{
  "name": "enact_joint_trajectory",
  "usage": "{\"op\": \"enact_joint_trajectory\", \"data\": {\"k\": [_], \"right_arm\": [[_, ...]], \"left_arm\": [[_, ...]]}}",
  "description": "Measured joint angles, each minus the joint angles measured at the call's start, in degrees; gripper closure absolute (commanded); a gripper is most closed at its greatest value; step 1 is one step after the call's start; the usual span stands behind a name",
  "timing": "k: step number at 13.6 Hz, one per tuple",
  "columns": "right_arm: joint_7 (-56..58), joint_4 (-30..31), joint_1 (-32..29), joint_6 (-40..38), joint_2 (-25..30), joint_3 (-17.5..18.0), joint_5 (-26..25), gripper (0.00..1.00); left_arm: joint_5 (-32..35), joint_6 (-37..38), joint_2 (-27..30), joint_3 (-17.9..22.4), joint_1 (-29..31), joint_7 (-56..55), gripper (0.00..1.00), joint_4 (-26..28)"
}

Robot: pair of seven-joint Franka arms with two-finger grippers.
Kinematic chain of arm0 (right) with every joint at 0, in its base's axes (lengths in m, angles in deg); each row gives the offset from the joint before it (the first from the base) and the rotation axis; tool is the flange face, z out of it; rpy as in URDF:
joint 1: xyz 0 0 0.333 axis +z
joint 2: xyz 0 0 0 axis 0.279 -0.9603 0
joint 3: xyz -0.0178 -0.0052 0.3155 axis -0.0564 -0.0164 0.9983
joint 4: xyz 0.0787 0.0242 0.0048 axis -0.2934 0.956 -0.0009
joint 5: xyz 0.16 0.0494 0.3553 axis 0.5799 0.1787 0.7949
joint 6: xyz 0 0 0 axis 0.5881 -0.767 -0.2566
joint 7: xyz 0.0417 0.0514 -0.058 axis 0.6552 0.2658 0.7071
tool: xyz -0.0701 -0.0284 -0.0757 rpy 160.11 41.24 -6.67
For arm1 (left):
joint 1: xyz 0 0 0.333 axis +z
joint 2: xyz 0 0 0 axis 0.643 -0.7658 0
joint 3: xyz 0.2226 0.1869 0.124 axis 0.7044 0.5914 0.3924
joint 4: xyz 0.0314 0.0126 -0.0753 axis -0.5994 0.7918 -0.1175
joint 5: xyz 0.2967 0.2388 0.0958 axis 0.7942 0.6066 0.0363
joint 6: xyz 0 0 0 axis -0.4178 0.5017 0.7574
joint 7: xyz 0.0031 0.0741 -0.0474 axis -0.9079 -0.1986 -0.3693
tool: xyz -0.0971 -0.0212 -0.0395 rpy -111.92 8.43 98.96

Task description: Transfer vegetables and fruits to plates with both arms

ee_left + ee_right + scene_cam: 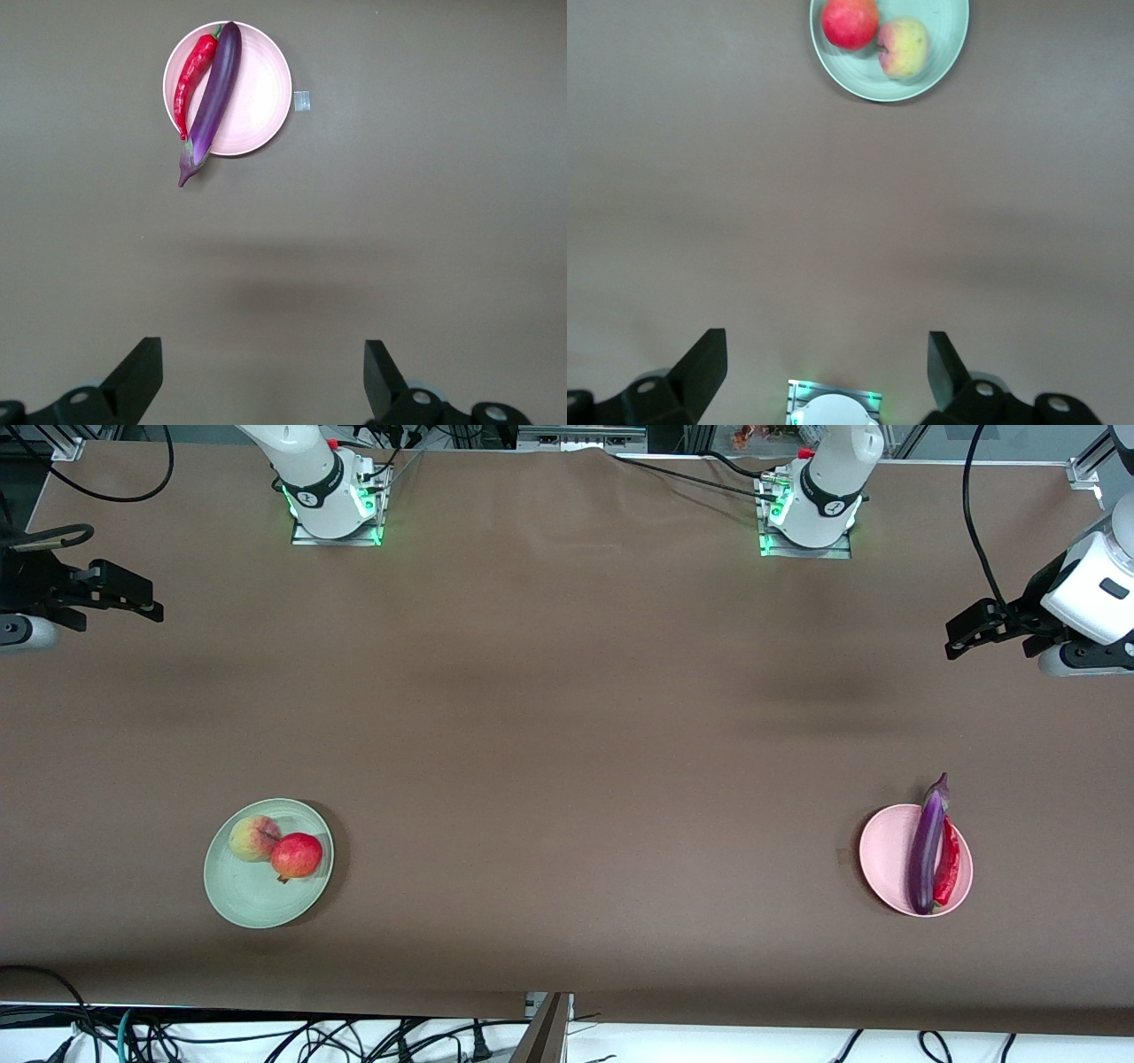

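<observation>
The purple eggplant (pixel 927 843) and the red chili pepper (pixel 947 864) lie side by side on the pale pink plate (pixel 881 857), toward the left arm's end of the table; they also show in the left wrist view, eggplant (pixel 214 93), chili (pixel 192 78), plate (pixel 261 88). The peach-like fruit (pixel 253 838) and the red fruit (pixel 297 856) sit on the pale green plate (pixel 252 895), toward the right arm's end; the right wrist view shows them too (pixel 904 47) (pixel 850 22). My left gripper (pixel 961 635) is open and empty, high at its table end. My right gripper (pixel 133 598) is open and empty, high at its end.
The arm bases (pixel 332 500) (pixel 811 509) stand with green lights at the table's back edge. A small pale tag (pixel 302 102) lies on the brown cloth beside the pink plate. Cables hang along the table's front edge.
</observation>
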Motion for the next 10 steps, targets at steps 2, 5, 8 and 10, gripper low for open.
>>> {"op": "enact_joint_trajectory", "data": {"k": [2,5,8,10], "right_arm": [[-0.02,0.79,-0.37,0.10,0.04,0.21,-0.57,0.00],[-0.02,1.84,-0.93,0.41,0.41,0.53,-1.25,0.00],[-0.06,2.18,-0.94,0.54,0.60,0.94,-1.70,0.00],[-0.06,2.34,-0.96,0.55,0.59,0.95,-1.74,0.00]], "left_arm": [[0.00,0.00,0.00,0.00,0.00,0.00,0.00,0.00],[0.00,0.00,0.00,0.02,0.00,0.00,0.00,0.00],[0.00,0.00,0.00,0.06,0.01,0.00,0.00,0.00],[0.00,0.00,0.00,0.07,0.01,0.00,0.00,0.00]]}}
